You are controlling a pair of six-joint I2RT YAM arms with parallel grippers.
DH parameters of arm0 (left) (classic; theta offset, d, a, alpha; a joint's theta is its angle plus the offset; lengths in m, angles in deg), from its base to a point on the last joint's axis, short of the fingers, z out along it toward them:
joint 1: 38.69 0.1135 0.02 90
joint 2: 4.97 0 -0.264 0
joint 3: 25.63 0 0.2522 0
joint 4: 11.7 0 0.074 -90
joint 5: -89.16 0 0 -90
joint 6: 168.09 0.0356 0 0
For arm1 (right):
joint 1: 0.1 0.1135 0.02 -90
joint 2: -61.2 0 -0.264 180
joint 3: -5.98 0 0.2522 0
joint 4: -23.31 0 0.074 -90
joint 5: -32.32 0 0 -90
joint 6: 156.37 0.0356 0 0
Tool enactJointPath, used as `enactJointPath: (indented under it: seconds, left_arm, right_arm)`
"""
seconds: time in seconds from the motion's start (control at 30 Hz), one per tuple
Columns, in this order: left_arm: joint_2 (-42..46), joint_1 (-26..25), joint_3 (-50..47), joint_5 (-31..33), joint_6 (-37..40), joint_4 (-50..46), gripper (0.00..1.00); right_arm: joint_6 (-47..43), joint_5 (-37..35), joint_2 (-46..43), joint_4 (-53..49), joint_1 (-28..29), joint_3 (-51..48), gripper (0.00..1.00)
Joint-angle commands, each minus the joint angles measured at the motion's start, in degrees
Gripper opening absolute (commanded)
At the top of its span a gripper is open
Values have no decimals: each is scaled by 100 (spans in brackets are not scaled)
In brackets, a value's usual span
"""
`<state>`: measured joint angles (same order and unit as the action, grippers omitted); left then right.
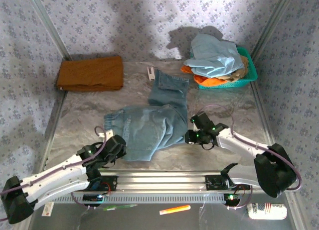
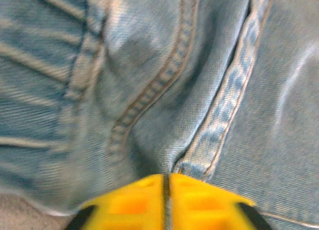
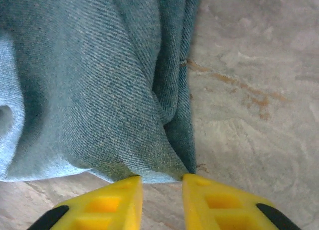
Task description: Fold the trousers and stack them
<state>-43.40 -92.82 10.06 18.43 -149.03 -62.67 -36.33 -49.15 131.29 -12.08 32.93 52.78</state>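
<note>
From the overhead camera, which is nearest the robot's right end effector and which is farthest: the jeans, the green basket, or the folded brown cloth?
1. The jeans, right at the right end effector, on its left side.
2. The green basket, in the far right corner of the table.
3. The folded brown cloth, in the far left corner.

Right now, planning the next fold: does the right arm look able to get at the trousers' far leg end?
Probably yes. The right arm has its jaws at the right edge of the trousers, and bare table lies between there and the far leg end; the basket sits off to the side.
</note>
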Motion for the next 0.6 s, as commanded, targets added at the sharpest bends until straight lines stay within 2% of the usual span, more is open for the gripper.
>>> enactJointPath:
  seconds: [0.0,0.03,0.2,0.33,0.57]
  left_arm:
    - [198,-23,191,479,142,-44,0]
    - [250,-31,303,534,236,-131,0]
    - [309,-19,983,824,795,-588,0]
    - [35,-21,1531,927,1218,-821,0]
    - [-39,-19,2514,1283,1817,-1182,0]
  right_arm:
    - [-198,-177,-47,-115,-47,274,7]
    - [-226,-189,-93,-178,-60,319,0]
    - [-242,-390,-621,-542,-30,535,0]
    - [-194,-598,-1021,-881,23,805,0]
    - [-149,-1329,-1754,-1629,295,1553,0]
